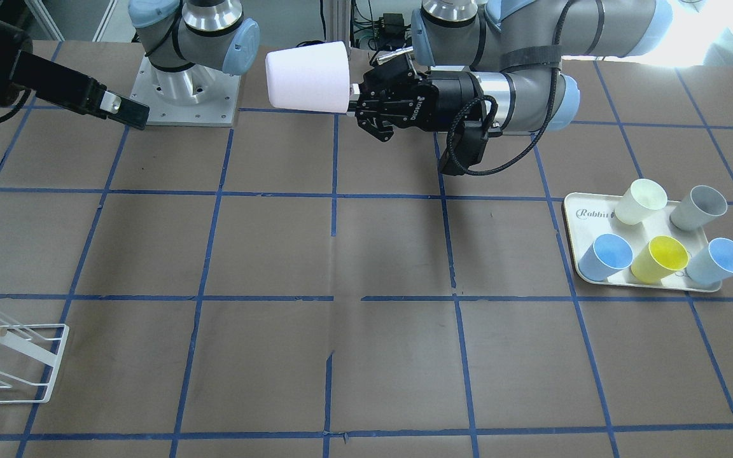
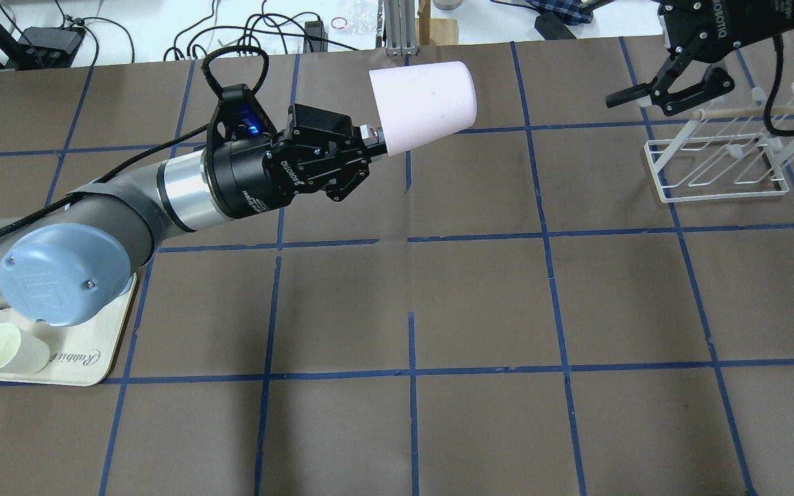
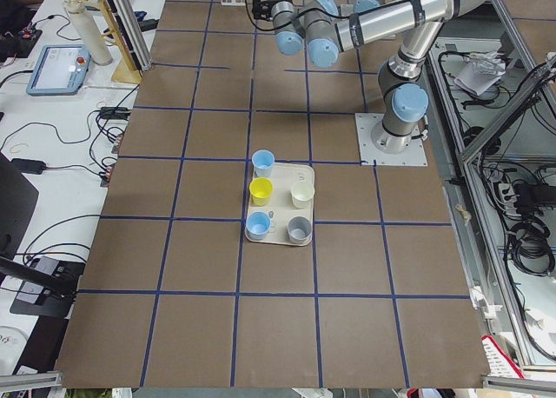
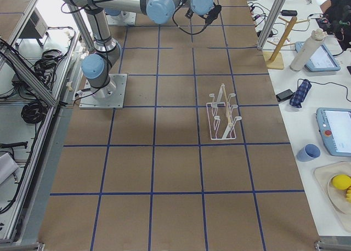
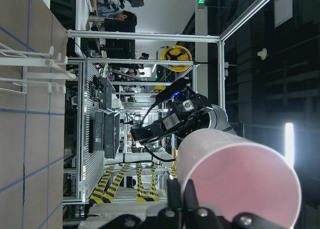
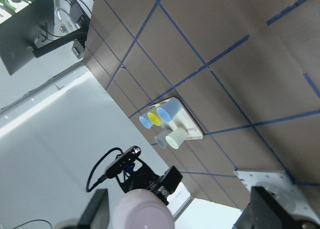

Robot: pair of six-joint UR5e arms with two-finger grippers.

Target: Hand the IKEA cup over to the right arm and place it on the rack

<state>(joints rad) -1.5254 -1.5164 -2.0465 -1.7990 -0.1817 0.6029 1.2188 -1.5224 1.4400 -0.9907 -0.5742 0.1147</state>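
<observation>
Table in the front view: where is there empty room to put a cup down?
The wide middle of the table, between the rack and the Rabbit tray, is bare. The tray itself is crowded with cups.

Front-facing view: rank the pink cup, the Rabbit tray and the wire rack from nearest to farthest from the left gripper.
1. Pink cup: held by the left gripper, top centre of the view.
2. Rabbit tray: on the table, view's right.
3. Wire rack: view's bottom-left corner, farthest.
</observation>
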